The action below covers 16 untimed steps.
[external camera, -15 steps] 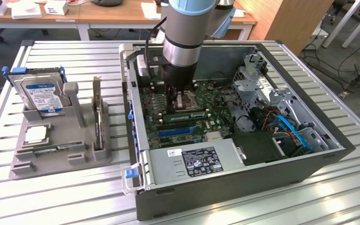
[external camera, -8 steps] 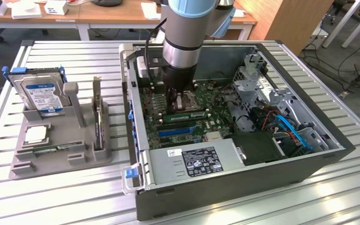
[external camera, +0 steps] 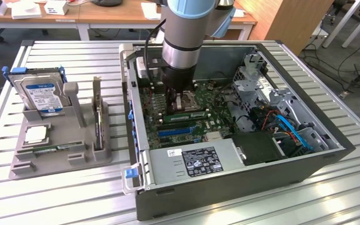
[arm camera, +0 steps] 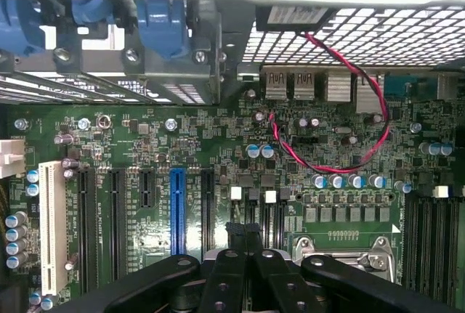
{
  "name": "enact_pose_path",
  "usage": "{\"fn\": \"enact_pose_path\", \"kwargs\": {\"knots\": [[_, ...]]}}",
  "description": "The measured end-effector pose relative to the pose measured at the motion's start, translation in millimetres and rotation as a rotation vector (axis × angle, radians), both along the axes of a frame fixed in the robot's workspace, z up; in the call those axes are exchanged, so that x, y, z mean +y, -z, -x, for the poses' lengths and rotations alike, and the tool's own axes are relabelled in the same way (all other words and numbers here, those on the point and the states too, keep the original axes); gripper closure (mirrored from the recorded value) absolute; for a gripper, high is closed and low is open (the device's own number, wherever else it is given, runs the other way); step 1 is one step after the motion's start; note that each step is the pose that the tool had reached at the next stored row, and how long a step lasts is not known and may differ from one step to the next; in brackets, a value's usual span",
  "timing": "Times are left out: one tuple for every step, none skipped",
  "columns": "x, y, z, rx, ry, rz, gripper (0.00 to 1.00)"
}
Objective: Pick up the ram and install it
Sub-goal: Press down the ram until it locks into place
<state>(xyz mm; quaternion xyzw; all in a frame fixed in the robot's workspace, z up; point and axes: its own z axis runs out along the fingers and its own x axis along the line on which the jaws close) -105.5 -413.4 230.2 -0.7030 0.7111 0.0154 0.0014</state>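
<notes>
Closed, empty black pincer (arm camera: 245,251) over green motherboard (external camera: 167,110), centre frame; long green ram stick (external camera: 187,115) just lower right, lying across.

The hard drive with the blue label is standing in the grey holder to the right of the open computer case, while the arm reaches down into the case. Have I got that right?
Not quite. In the exterior view the hard drive stands in the grey holder on that view's left of the computer case, not its right. The rest holds: the arm does reach down into the case, with its gripper over the motherboard.
</notes>
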Motion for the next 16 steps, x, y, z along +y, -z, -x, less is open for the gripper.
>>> {"fn": "enact_pose_path", "kwargs": {"knots": [[0.2,0.1,0.0,-0.0001,0.000,-0.0004,0.91],[0.3,0.1,0.0,-0.0001,0.000,-0.0005,0.91],[0.3,0.1,0.0,0.0000,0.000,-0.0004,0.91],[0.3,0.1,0.0,0.0000,0.000,-0.0003,0.91],[0.4,0.5,0.0,0.0000,0.000,-0.0003,0.91],[0.5,1.3,0.0,-0.0001,0.000,-0.0004,0.91],[0.4,2.2,0.0,-0.0001,0.000,-0.0004,0.91],[0.4,2.8,0.0,0.0000,0.000,-0.0003,0.91],[0.4,2.8,0.1,0.0001,0.000,-0.0001,0.91],[0.4,2.8,0.1,0.0001,0.000,-0.0001,0.91],[0.4,2.8,0.1,0.0001,0.000,-0.0002,0.91],[0.4,2.8,0.1,0.0001,0.000,-0.0002,0.91],[0.4,3.0,0.1,0.0001,0.000,-0.0003,0.91],[0.5,3.6,0.0,-0.0003,0.000,-0.0007,0.91],[0.5,4.2,0.0,-0.0002,0.000,-0.0006,0.91],[0.4,4.4,0.1,0.0000,0.000,-0.0003,0.91]]}}
